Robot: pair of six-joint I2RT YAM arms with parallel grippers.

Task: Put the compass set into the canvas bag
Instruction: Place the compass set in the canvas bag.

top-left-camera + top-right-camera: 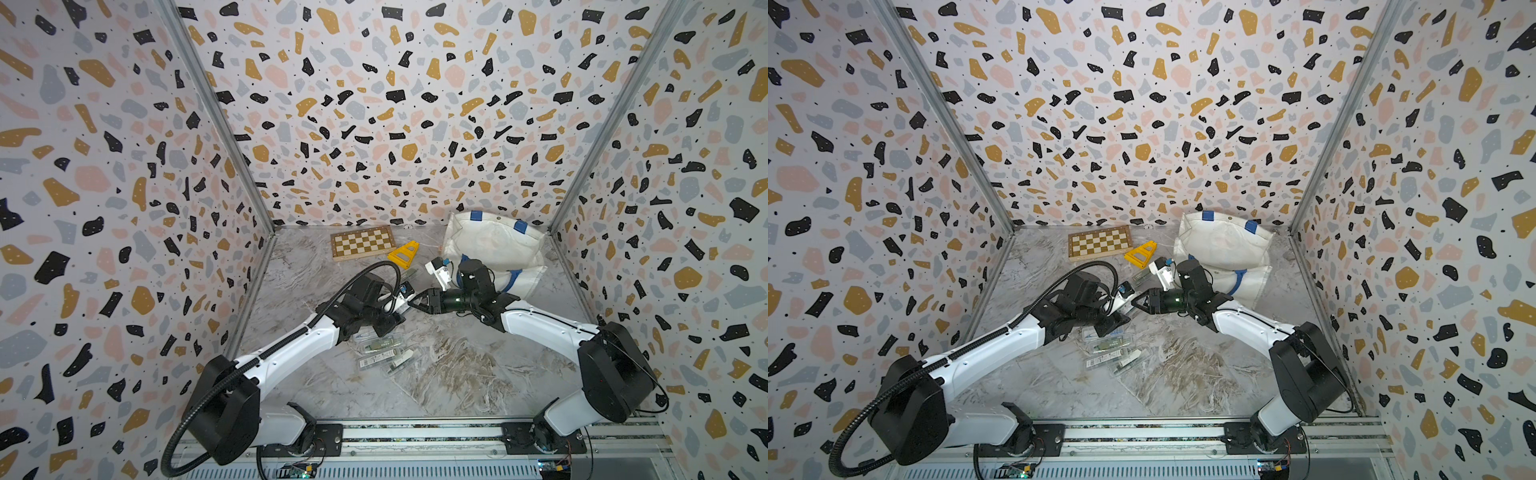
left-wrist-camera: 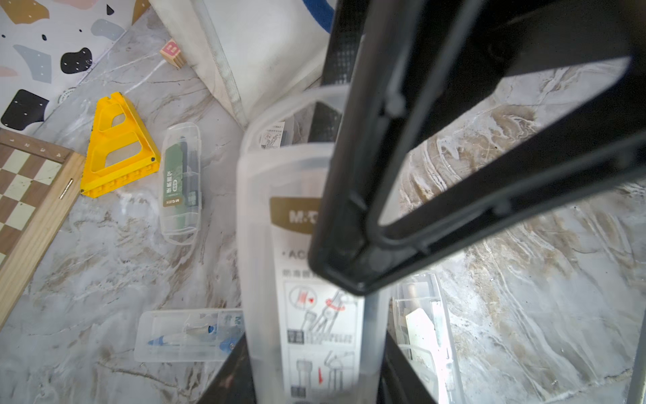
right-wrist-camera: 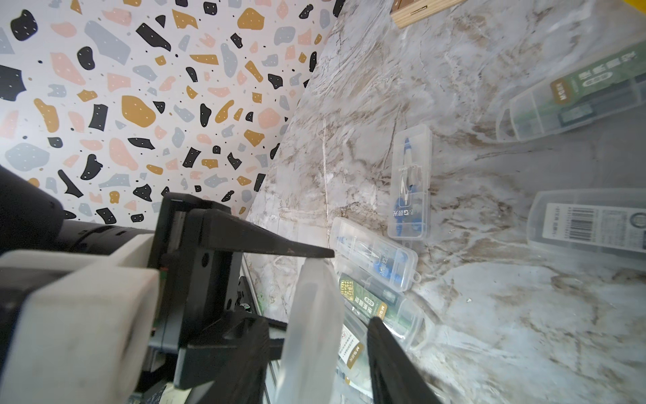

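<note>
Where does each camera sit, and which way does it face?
Top views: twin eyes high above the robot's base, looking down across the table toward the canvas bag; both arms show.
Left wrist: on the left arm, looking along the left gripper and the compass case it holds; the right gripper crosses ahead.
Right wrist: on the right arm, facing the left gripper; its own finger shows.
Shared: both wrist views show that case.

A wooden chessboard [image 1: 362, 243] lies flat at the far edge of the marble-patterned desk [image 1: 457, 374], left of its middle. A yellow triangular plastic frame [image 1: 404, 254] lies just beside the board's right side. A small wooden letter block [image 2: 171, 52] sits near the far edge.
</note>
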